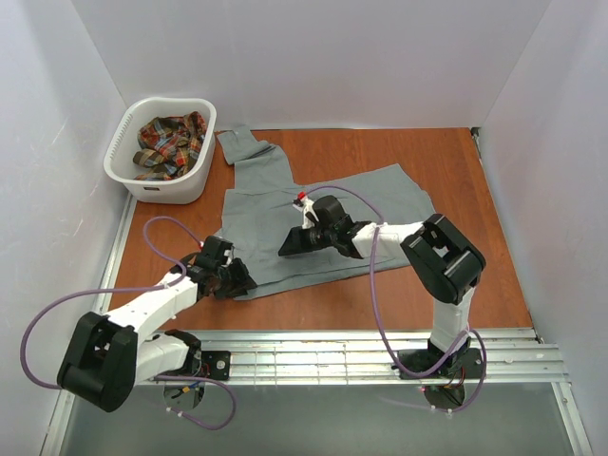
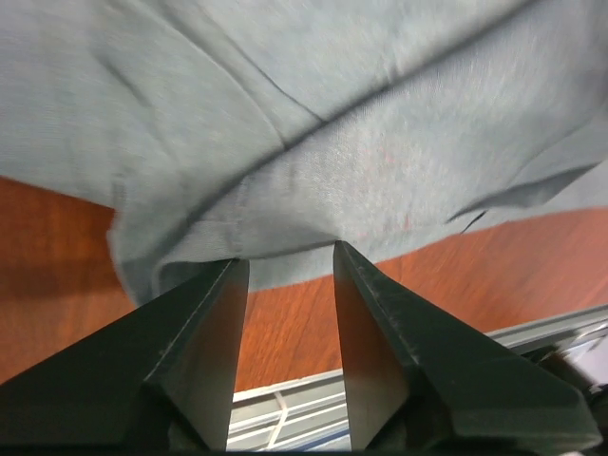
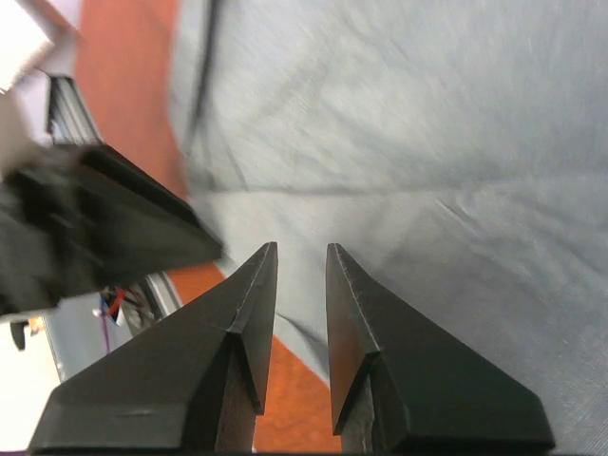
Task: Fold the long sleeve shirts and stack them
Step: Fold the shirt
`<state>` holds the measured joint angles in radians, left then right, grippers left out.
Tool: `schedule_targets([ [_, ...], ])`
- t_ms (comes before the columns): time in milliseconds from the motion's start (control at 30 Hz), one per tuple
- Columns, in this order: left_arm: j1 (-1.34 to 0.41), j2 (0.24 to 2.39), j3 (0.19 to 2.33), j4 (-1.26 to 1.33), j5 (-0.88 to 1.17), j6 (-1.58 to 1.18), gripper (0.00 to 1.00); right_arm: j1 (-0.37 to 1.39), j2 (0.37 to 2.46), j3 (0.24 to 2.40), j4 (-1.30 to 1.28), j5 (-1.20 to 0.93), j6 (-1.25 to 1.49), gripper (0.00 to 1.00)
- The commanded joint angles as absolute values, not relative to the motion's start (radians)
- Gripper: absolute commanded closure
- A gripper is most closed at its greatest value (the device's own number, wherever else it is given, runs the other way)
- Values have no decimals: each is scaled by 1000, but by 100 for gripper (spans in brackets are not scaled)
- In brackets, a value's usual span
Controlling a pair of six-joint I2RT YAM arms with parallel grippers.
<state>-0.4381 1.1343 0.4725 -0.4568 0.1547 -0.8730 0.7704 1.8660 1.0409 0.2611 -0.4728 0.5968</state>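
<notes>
Early stage, by the look of it. Grey shirt [image 1: 332,204] lies spread mid-frame on the wooden table [image 1: 475,247], one sleeve trailing toward upper left. Its lower-left part is maybe doubled over, but no neat fold yet. Plaid shirt [image 1: 171,142] sits crumpled in the white laundry basket [image 1: 163,193], upper left. No stack.

L gripper [image 2: 290,252] is at the grey hem, lower left, jaws part open, nothing btwn them. R gripper [image 3: 301,245] is low over the shirt's middle, jaws narrow w/ a slim gap, nothing held.

To do: fold grey, fetch + fold plaid, stack.
</notes>
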Motion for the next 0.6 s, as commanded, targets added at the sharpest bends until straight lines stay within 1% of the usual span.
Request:
schedule_targets([
  [0,-368,1077,433,-436,178,-920,66,753,1905,1009,360,-525,563,80],
  [167,-290,1072,374,-428,228,-916,70,646,1973,930,510,-601,565,80],
  [333,-267,1097,364,-417,259,-908,72,559,2020,948,535,-656,519,80],
  [567,-249,1071,354,-426,258,-908,73,422,2042,1006,534,-710,479,79],
])
